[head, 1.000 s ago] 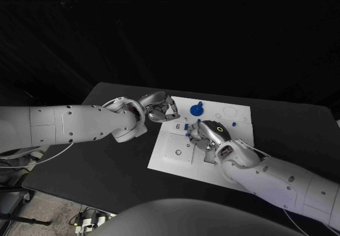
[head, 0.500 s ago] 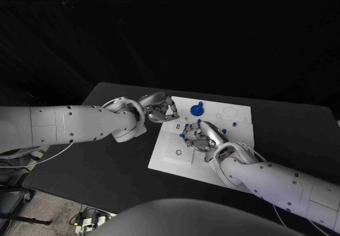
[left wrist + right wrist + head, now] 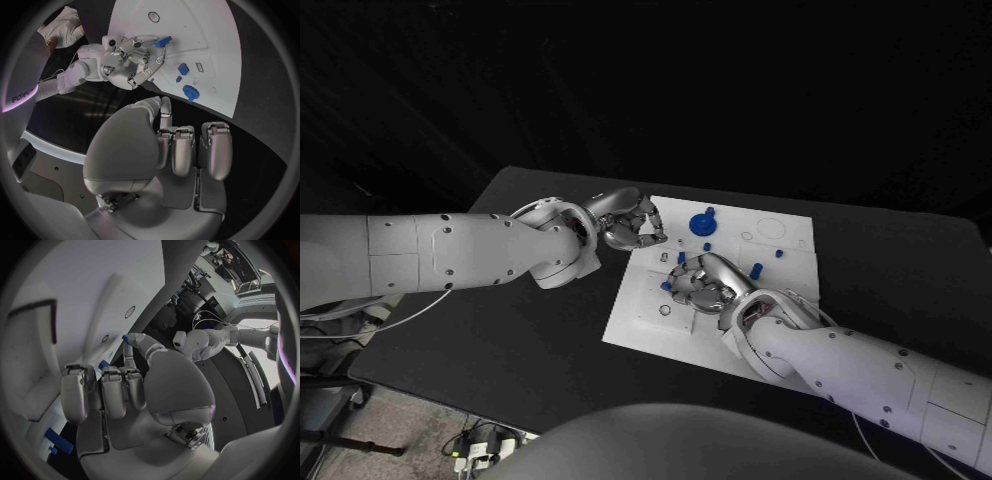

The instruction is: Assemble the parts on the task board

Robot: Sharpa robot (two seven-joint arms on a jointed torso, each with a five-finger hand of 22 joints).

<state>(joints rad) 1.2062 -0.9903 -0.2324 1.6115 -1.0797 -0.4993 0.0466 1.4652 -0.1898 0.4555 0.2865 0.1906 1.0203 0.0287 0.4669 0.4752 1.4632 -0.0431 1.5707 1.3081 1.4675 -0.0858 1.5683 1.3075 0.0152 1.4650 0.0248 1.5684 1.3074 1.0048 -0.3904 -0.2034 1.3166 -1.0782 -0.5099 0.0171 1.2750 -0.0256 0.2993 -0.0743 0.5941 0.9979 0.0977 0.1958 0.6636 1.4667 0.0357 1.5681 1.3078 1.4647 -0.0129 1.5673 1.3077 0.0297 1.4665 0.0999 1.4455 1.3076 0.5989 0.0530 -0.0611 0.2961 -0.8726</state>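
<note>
Head view: you have the white task board [image 3: 646, 325] lying on the black desk [image 3: 488, 340], roughly in the middle. The left robot hand [image 3: 629, 222] sits at the board's far-left corner with its fingers curled in; nothing shows between them. The right robot hand [image 3: 698, 283] is over the middle of the board, fingers bent down toward its surface, and a small blue part [image 3: 671, 286] shows at its fingertips on the side nearer the left arm. Whether that part is pinched or merely touched cannot be told from here. A larger round blue part [image 3: 702, 220] stands on the far portion of the board, and a small blue peg [image 3: 756, 269] stands just beyond the right robot hand (both are apart from either hand).

Left wrist view: the left robot hand [image 3: 181, 150] has its fingers folded against the palm and holds nothing. Beyond it you see the right robot hand [image 3: 128, 60] over the board [image 3: 212, 45], with a blue part [image 3: 162, 42] at its fingertips. At least 3 further blue pieces lie on the board nearby: a square one [image 3: 184, 68], a small one beside it and the round one [image 3: 190, 92].

Right wrist view: the right robot hand [image 3: 125, 390] is held above the board [image 3: 75, 315], fingers curled, with slivers of blue at a fingertip [image 3: 125, 338] and beside the fingers. The grip itself is hidden by the fingers, so its state cannot be confirmed. Another blue piece [image 3: 57, 440] lies on the board near the wrist.
</note>
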